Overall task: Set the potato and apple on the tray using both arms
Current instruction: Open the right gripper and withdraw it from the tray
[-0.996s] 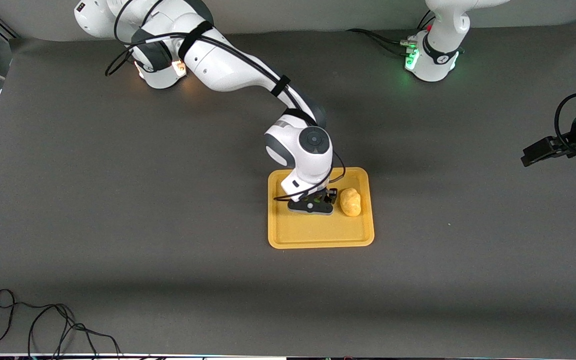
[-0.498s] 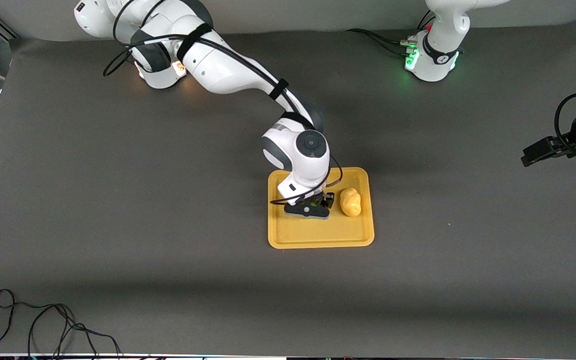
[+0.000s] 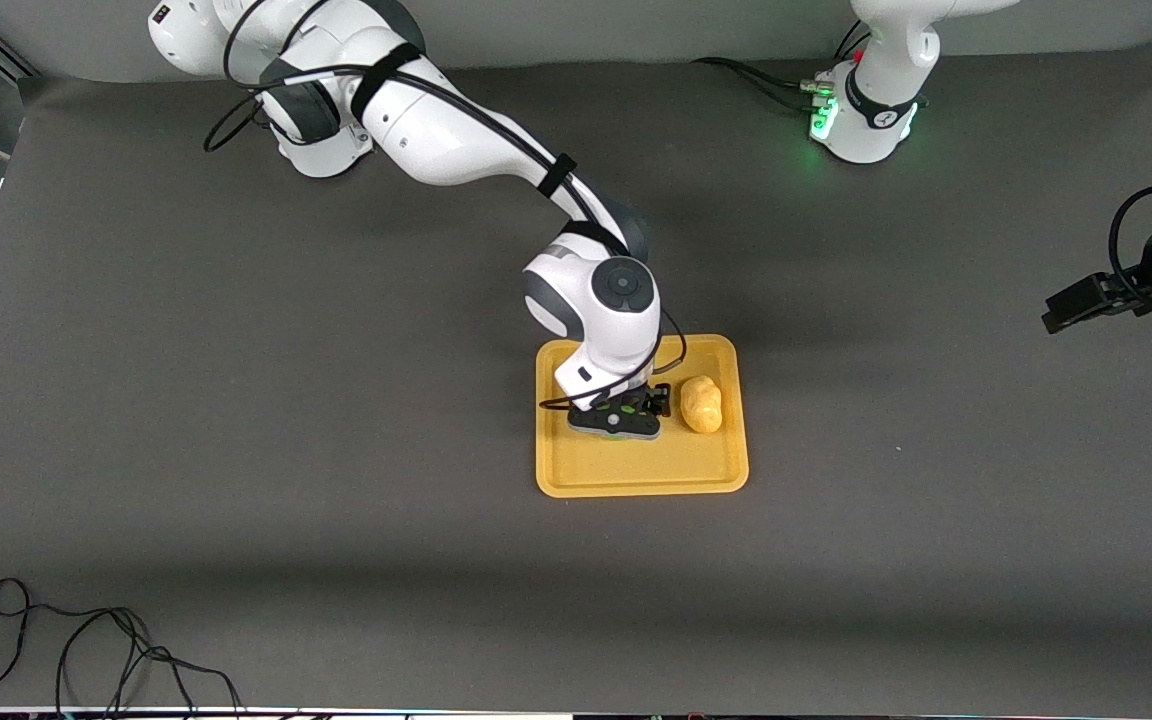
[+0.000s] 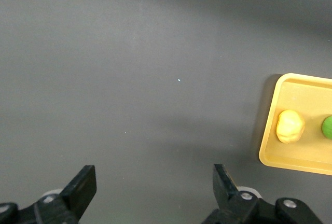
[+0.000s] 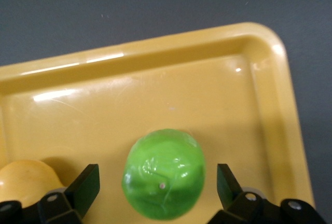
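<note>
Fingers (image 5: 85,185) of my right gripper (image 3: 617,421) stand spread on either side of the apple (image 5: 164,175), which sits on the tray (image 3: 636,470) beside the potato (image 3: 702,404), mid-frame. My left gripper (image 4: 153,185) waits released over bare surface (image 3: 236,400) at the frame's right edge.

You have one tray (image 3: 641,470) on the table. One potato (image 3: 702,404) lies in it, one apple (image 5: 164,180) beside that. Two arms in view, so two grippers: right gripper (image 5: 155,187), left gripper (image 4: 153,190). One loose black cable (image 3: 86,650) at the table's near edge.
</note>
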{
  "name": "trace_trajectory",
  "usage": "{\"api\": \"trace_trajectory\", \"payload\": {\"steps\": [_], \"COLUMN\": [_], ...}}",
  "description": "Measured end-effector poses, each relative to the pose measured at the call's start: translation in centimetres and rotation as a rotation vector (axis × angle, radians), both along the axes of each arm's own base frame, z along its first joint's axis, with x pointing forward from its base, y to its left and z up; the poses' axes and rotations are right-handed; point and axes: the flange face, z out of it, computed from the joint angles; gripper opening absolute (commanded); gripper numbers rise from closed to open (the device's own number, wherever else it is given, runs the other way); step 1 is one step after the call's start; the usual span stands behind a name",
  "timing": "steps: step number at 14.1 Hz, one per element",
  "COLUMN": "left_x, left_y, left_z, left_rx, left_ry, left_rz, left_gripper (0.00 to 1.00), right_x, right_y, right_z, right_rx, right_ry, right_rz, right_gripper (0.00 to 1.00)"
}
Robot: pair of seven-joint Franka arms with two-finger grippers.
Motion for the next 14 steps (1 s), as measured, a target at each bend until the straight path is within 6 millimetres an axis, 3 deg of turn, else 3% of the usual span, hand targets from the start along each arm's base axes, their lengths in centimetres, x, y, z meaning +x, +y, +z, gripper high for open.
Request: {"api": "trace_trajectory", "payload": {"steps": [2,5,8,10,11,14], "left_x": [0.0,0.0,0.0,0.0,0.0,0.0], "left_y": [0.0,0.0,0.0,0.0,0.0,0.0], "left_z": [0.0,0.0,0.0,0.0,0.0,0.0], "left_rx": [0.000,0.000,0.000,0.000,0.000,0.000], "left_ry": [0.000,-0.001,-0.003,-0.003,-0.003,-0.004], "left_rz": [0.000,0.000,0.000,0.000,0.000,-0.001], "left_gripper": [1.00,1.00,1.00,1.00,1.00,1.00], "right_x": [0.9,2.2,3.0,4.3,5.0,5.4], "right_y": [-1.3,-5.7,-11.7,-17.4,-21.2,-35.5], "right_z": [6.1,17.1,23.5,26.2,27.4,31.3], "right_rx": [-0.007,-0.014,-0.071,-0.096,-0.102,-0.090], "right_ry": [0.002,0.009,0.071,0.103,0.118,0.166], "right_rz": [-0.032,-0.051,-0.009,0.065,0.103,0.175], "right_gripper": [1.00,1.00,1.00,1.00,1.00,1.00]}}
